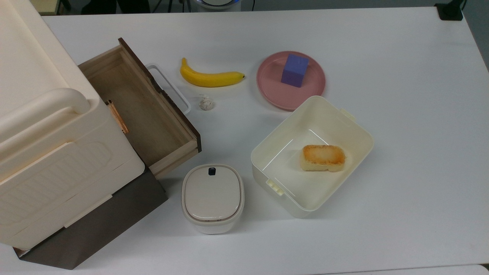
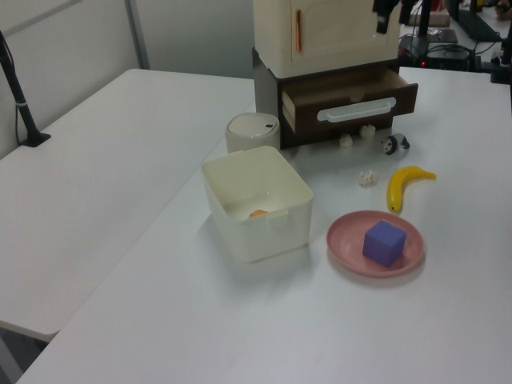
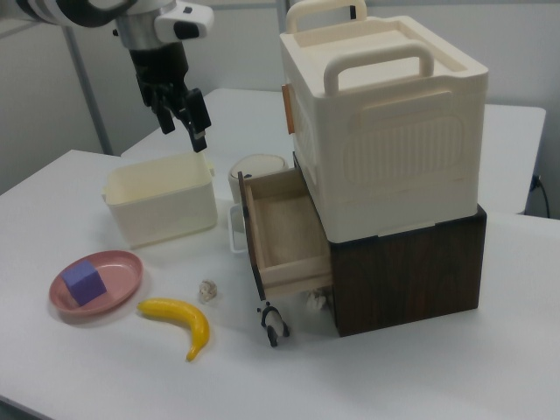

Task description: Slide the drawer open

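The drawer (image 1: 142, 110) stands pulled out of the dark brown cabinet (image 1: 95, 229), its light wood inside bare. Its dark front panel carries a white loop handle (image 1: 172, 89). In the left view the drawer (image 2: 349, 94) juts toward the table's middle with its handle (image 2: 356, 110) in front. In the right view the drawer (image 3: 284, 232) sticks out to the right view's left. My gripper (image 3: 182, 122) hangs open and empty high above the table, well apart from the drawer. In the left view the gripper (image 2: 392, 8) sits at the top edge, above the drawer.
A big cream box (image 1: 42, 126) sits on the cabinet. Near the drawer lie a banana (image 1: 210, 76), a small crumpled ball (image 1: 206, 102) and a lidded pot (image 1: 212, 196). A pink plate (image 1: 275, 89) holds a purple cube (image 1: 294, 70). A cream tub (image 1: 344, 126) holds bread (image 1: 323, 157). A panda figurine (image 3: 274, 324) stands by the cabinet.
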Robot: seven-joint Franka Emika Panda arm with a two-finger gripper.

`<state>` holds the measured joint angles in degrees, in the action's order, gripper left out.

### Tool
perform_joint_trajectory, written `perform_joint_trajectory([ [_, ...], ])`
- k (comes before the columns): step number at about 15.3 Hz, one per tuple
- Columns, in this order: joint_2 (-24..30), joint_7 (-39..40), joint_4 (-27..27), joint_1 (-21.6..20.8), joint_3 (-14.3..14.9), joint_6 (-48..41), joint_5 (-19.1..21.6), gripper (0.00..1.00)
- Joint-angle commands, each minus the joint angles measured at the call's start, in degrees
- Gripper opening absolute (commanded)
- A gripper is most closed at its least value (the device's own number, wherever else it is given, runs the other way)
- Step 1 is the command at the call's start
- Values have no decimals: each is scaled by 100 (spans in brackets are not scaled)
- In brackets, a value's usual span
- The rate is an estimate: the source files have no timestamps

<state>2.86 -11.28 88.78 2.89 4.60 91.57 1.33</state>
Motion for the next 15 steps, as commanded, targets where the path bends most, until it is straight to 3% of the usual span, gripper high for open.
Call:
perform_joint_trajectory([
  [1, 206, 460, 70, -60, 191, -104, 183, 100],
  [6, 153, 495, 236, -61, 120, 519, 175, 100],
  [15, 110, 434, 237, -69, 112, 467, 148, 100],
])
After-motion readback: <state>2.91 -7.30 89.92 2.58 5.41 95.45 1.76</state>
